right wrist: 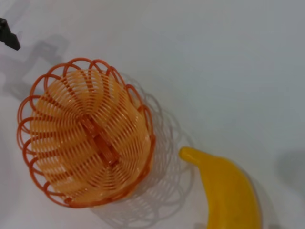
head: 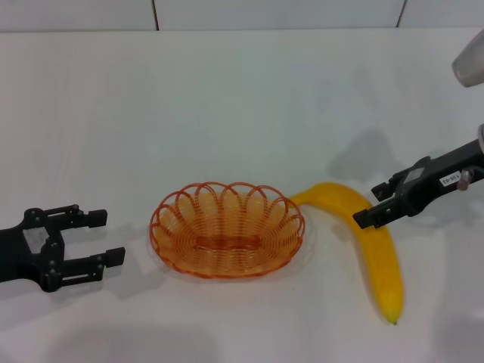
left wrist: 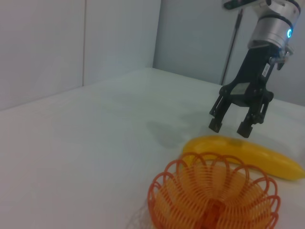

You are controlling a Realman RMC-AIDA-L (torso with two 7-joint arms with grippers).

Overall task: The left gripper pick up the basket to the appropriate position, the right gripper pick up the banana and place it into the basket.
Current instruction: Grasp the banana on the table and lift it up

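The orange wire basket (head: 175, 215) stands empty on the white table, in the middle near the front. My left gripper (head: 106, 237) is open and empty just to its left, level with it, not touching. The yellow banana (head: 376, 246) lies on the table right of the basket, its stem end close to the rim. My right gripper (head: 370, 206) is open just above the banana's upper curve. The left wrist view shows the basket (left wrist: 164, 183), the banana (left wrist: 252, 153) behind it and the right gripper (left wrist: 229, 127) hovering over the banana. The right wrist view shows the basket (right wrist: 57, 119) and the banana (right wrist: 228, 191).
The white table (head: 227, 98) stretches bare behind the basket to a grey wall at the far edge. One left fingertip (right wrist: 9, 36) shows at the corner of the right wrist view, beyond the basket.
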